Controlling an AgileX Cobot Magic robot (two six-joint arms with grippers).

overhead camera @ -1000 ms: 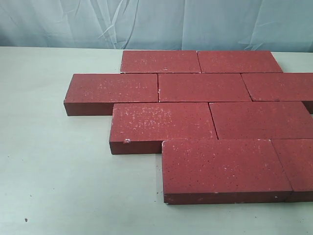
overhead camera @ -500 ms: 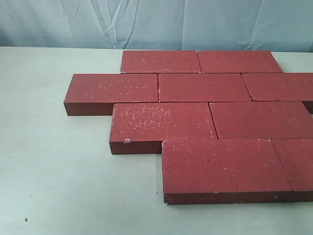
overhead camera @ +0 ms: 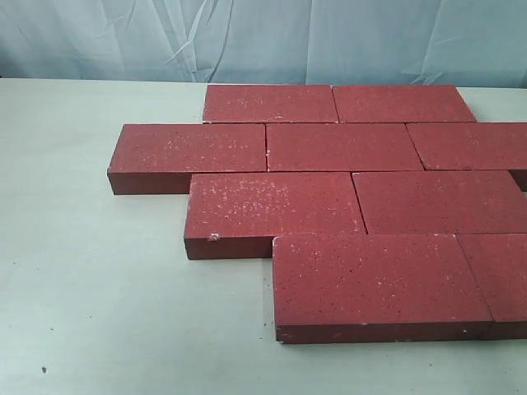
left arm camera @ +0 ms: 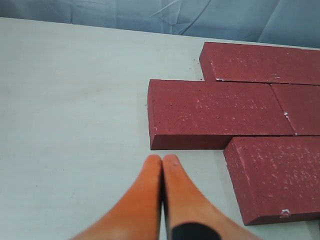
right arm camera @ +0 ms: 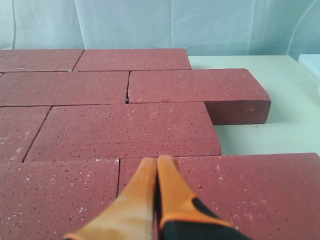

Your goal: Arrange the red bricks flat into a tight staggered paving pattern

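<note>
Several dark red bricks lie flat on the pale table in four staggered rows, edges touching. The nearest row's brick juts toward the front. Neither gripper shows in the exterior view. In the left wrist view my left gripper is shut and empty, over bare table just short of a brick's side face. In the right wrist view my right gripper is shut with nothing in it, hovering over the top of a brick near a joint between two bricks.
A pale blue cloth backdrop hangs behind the table. Bare table surface spreads left of and in front of the bricks. A small dark speck lies near the front left.
</note>
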